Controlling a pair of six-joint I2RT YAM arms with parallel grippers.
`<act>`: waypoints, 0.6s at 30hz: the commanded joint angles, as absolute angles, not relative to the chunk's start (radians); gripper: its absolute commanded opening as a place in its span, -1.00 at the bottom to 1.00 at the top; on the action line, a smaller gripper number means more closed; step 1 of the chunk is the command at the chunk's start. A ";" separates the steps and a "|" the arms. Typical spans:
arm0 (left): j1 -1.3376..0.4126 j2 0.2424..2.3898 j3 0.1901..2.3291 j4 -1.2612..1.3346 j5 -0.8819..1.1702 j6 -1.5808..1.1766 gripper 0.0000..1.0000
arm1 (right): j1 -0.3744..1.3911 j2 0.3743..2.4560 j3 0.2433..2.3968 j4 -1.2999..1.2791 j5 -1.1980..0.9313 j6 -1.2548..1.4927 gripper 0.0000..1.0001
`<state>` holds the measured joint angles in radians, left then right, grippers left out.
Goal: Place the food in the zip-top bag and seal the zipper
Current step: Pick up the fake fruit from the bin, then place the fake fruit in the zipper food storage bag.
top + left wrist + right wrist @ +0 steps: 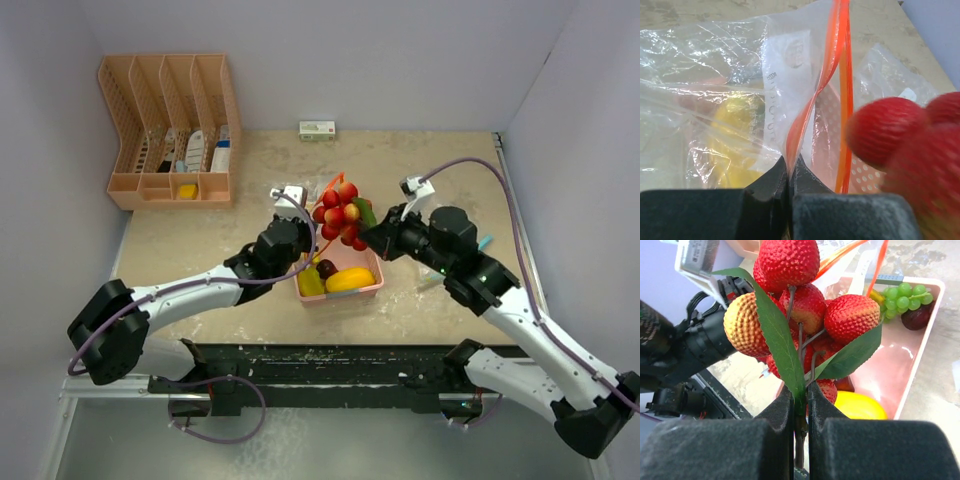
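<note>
My right gripper is shut on the stem of a bunch of red strawberry-like fruits with green leaves, held above the pink basket. My left gripper is shut on the edge of the clear zip-top bag, right by its orange zipper. The red bunch hangs blurred at the right of the left wrist view. In the basket lie a yellow mango, a banana, green grapes and a dark plum.
A peach desk organizer with small items stands at the back left. A small green-white box lies by the back wall. Walls close in on the left, back and right.
</note>
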<state>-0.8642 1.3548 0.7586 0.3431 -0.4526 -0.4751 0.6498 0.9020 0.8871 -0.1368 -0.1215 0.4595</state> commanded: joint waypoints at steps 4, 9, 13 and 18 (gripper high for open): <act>-0.862 1.328 0.841 0.387 -0.518 -0.420 -1.00 | 0.653 0.737 0.984 -0.177 -0.118 0.424 -1.00; -0.862 1.321 0.859 0.392 -0.433 -0.498 -1.00 | 0.653 0.692 0.914 -0.022 -0.154 0.465 -1.00; -0.860 1.291 0.853 0.412 -0.347 -0.583 -1.00 | 0.653 0.695 0.816 0.185 -0.167 0.527 -1.00; -0.859 1.237 0.837 0.449 -0.281 -0.675 -1.00 | 0.653 0.753 0.710 0.396 -0.154 0.570 -1.00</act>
<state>-0.8642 1.3087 0.8154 0.3527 -0.3653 -0.5686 0.6498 0.7136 0.7677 0.1246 -0.1505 0.5156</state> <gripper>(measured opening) 0.004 0.065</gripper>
